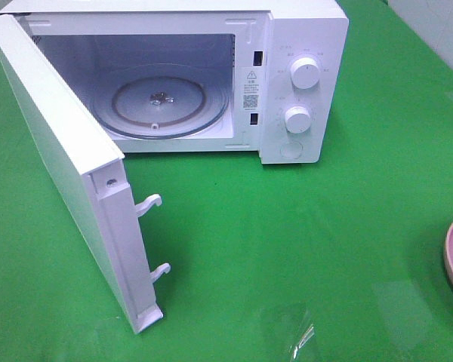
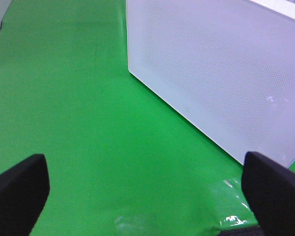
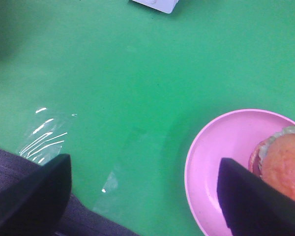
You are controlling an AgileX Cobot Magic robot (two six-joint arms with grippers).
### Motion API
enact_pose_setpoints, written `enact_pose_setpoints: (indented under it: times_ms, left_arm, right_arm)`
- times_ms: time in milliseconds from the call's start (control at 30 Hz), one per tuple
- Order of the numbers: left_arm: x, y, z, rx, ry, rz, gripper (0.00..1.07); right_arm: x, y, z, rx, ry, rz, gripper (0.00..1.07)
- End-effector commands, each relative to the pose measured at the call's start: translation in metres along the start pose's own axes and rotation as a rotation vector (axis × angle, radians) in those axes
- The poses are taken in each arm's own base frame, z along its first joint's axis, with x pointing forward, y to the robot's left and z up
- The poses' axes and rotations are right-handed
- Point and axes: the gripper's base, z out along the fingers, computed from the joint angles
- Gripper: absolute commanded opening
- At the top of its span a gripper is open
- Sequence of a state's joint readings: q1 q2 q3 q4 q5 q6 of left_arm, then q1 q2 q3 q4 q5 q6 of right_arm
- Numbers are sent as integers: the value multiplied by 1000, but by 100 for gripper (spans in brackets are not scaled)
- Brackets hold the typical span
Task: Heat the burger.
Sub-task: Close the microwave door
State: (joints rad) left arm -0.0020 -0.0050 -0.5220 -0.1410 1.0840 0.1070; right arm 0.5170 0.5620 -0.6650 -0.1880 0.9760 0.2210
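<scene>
A boxy white microwave (image 1: 211, 75) stands at the far edge of the glossy green surface (image 1: 302, 249), its flat door (image 1: 60, 158) swung wide toward the near left, two hooked latches (image 1: 152, 237) jutting from its free edge. Inside lies a round clear glass turntable (image 1: 162, 102) with nothing on it; two round white knobs (image 1: 302, 94) sit on the panel. The middle of the surface lies bare between door and right edge. There a smooth pink round plate (image 3: 221, 147) carries the burger (image 3: 282, 164), glossy brown bun over frilled lettuce. The right pincer (image 3: 142, 196) hangs spread wide beside the plate, holding nothing; the left pincer (image 2: 145, 189) gapes fully, empty, near the door's dotted outer face.
</scene>
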Motion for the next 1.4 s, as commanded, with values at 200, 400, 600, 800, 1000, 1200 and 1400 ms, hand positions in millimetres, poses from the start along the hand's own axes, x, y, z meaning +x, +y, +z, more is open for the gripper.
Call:
enact_pose_setpoints:
  times_ms: [200, 400, 600, 800, 1000, 1200, 1400]
  left_arm:
    - [1, 0, -2, -4, -24, 3, 98]
    - [1, 0, -2, -4, -24, 3, 98]
    - [1, 0, -2, -4, -24, 3, 98]
    - [1, 0, -2, -4, -24, 3, 98]
    - [1, 0, -2, -4, -24, 3, 98]
    - [0, 0, -1, -5, -19, 2, 98]
    - [0, 0, 0, -4, -12, 1, 98]
  right_arm:
    - [26, -6, -19, -2, -64, 37, 76]
    - [53, -11, -28, 70, -144, 111, 76]
    - [65, -8, -38, 94, -246, 121, 76]
    - [79, -6, -45, 165, -335, 154, 76]
    - [86, -4, -49, 200, -411, 186, 76]
    - [86, -4, -48, 199, -415, 195, 76]
    - [86, -4, -48, 199, -415, 195, 76]
